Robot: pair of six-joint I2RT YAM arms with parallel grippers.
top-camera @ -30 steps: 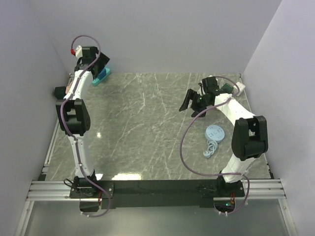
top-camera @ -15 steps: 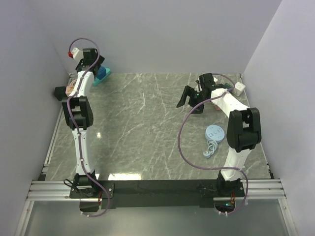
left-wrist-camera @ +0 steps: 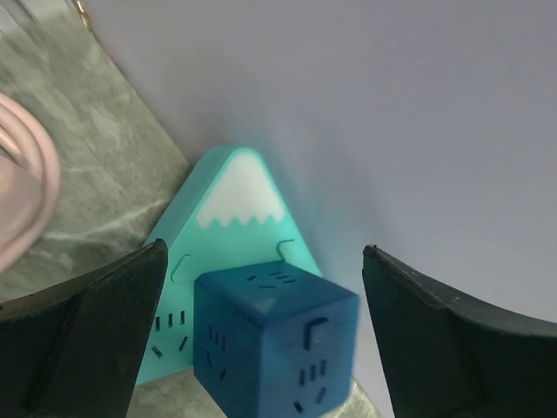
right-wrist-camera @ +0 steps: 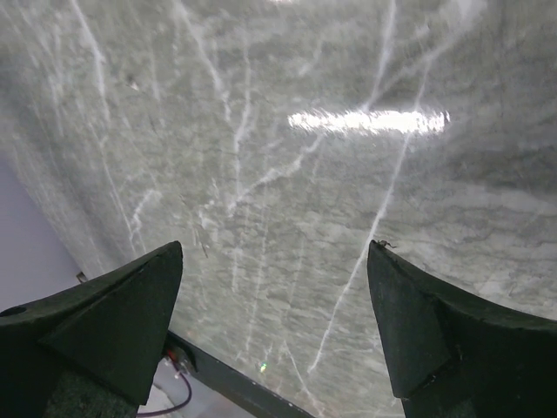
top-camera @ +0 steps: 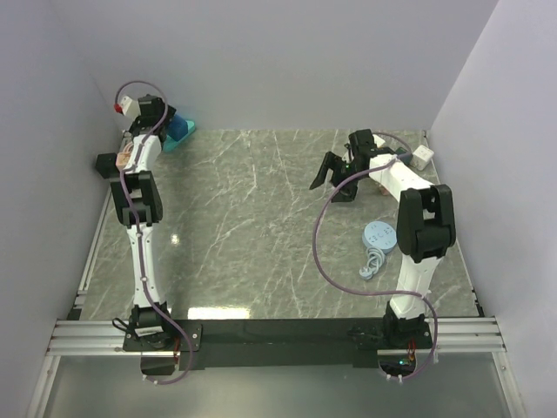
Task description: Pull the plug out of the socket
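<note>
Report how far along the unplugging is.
Done: nothing visible; the blue cube plug sits against the teal socket. In hand: the left gripper frames the plug, jaws open, not gripping. The right gripper hangs open over the table. Left: close, pull the plug off.

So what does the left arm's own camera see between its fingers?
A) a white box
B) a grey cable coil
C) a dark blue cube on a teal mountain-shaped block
C: the blue cube sits against the teal block, framed by the open left gripper.
</note>
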